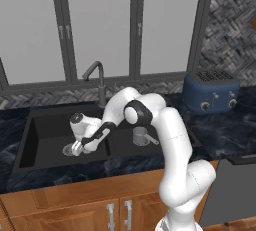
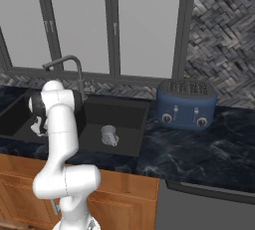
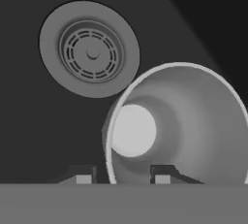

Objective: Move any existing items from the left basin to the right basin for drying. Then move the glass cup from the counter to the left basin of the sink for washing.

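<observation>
Left basin (image 1: 45,137): black bowl at the left of the sink (image 1: 30,120); the silver drain strainer (image 3: 89,49) sits in its floor, and the arm reaches down into it.
Gripper (image 1: 77,147): low inside the left basin, just beside the strainer. In the hand view one finger tip (image 3: 80,175) rises outside the cup's rim and the other (image 3: 162,174) inside it, so the fingers straddle the wall. Whether they clamp it or merely stand around it, I cannot tell.
Glass cup (image 3: 184,126): already in the left basin, directly in front of the fingers. Its open mouth faces the hand camera, the pale round bottom showing deep inside, so its long axis runs roughly along the gripper's approach line. The strainer lies just beyond its rim.
Key relation: the cup sits next to the drain, at or near the floor. My judgement is that the next move is to turn the cup upright beside the strainer.
Tap (image 1: 97,77): dark gooseneck behind the divider.
Right basin (image 2: 127,112): holds a grey metal cup (image 2: 109,135) with a straight handle.
Counter (image 2: 209,144): dark marbled stone at the right, carrying a blue toaster (image 2: 185,104).
Writing: no brand, label or lettering readable anywhere.
</observation>
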Robot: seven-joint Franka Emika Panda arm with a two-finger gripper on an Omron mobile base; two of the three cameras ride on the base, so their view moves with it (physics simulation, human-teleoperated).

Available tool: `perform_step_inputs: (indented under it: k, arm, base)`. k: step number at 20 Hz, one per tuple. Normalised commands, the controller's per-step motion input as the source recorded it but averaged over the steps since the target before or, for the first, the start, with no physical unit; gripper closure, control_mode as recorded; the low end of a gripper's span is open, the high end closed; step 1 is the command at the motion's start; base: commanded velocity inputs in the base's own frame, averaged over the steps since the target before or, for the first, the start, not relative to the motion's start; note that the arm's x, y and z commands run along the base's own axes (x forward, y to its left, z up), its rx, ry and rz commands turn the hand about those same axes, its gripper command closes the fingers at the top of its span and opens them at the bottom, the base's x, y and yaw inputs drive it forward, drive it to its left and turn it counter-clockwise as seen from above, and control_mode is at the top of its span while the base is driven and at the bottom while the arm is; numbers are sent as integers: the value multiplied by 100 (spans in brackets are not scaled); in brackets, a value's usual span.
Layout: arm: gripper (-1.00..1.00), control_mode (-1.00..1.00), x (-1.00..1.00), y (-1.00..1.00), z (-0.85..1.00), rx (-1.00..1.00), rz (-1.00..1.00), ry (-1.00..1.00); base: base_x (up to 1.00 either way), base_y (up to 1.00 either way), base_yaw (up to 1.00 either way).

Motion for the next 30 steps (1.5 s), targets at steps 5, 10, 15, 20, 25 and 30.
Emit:
perform_step_inputs:
  k: [5,10,15,20,25,30]
  arm:
    - [-100,-100,0,0,14,5,-4,0]
    - [-100,-100,-8,0,69,9,-4,0]
    - [-100,-100,-24,0,74,9,-4,-1]
    - [-100,-100,-48,-9,70,11,-7,-2]
    - [-100,-100,-55,-26,58,11,-8,-1]
    - [-100,-100,-44,-43,62,12,-10,-2]
  base:
    - [0,0,0]
    - [0,0,0]
    - [0,0,0]
    - [0,0,0]
    - [0,0,0]
    - [0,0,0]
